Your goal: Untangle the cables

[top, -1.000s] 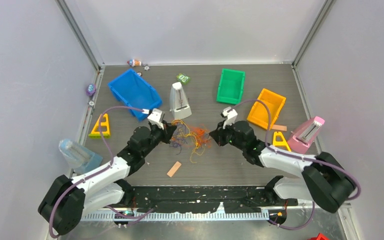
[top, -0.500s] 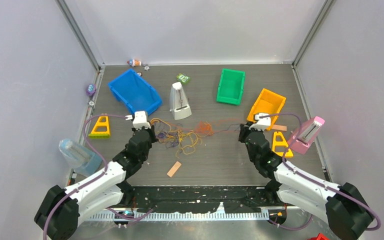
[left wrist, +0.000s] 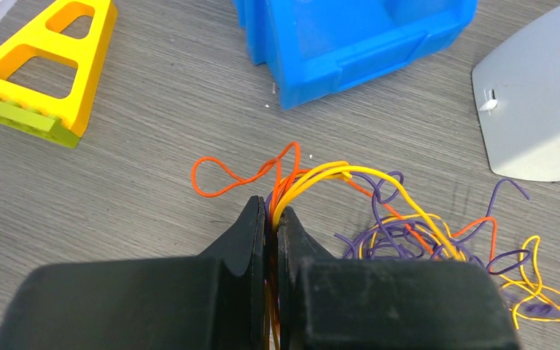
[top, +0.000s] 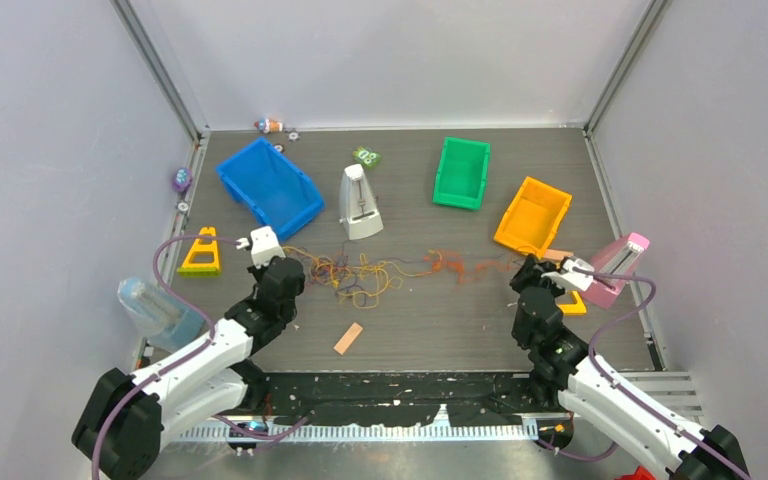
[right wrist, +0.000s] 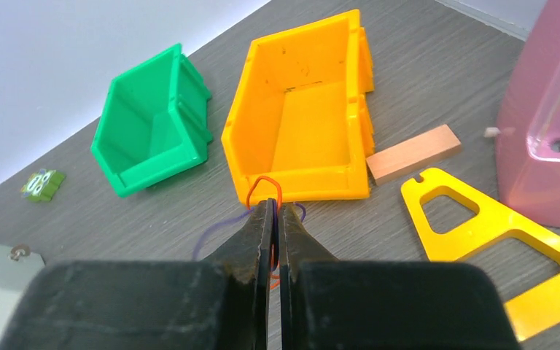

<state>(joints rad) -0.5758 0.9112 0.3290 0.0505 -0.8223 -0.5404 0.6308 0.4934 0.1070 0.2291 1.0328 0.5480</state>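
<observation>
The cables (left wrist: 335, 171) are orange, yellow and purple against a bench (top: 430, 320) of grey wood-grain. The left end effector (left wrist: 271, 213) and the right end effector (right wrist: 275, 210) are matte black. The blue bin (top: 268, 185), the green bin (top: 461, 172) and the orange bin (right wrist: 313, 124) are each one plain colour. The grey metronome (top: 360, 203) is pale; the pink metronome (right wrist: 550, 109) is pastel. The triangle frame (left wrist: 40, 65) is yellow with a lime-green edge. The small block (right wrist: 412, 153) is tan.
</observation>
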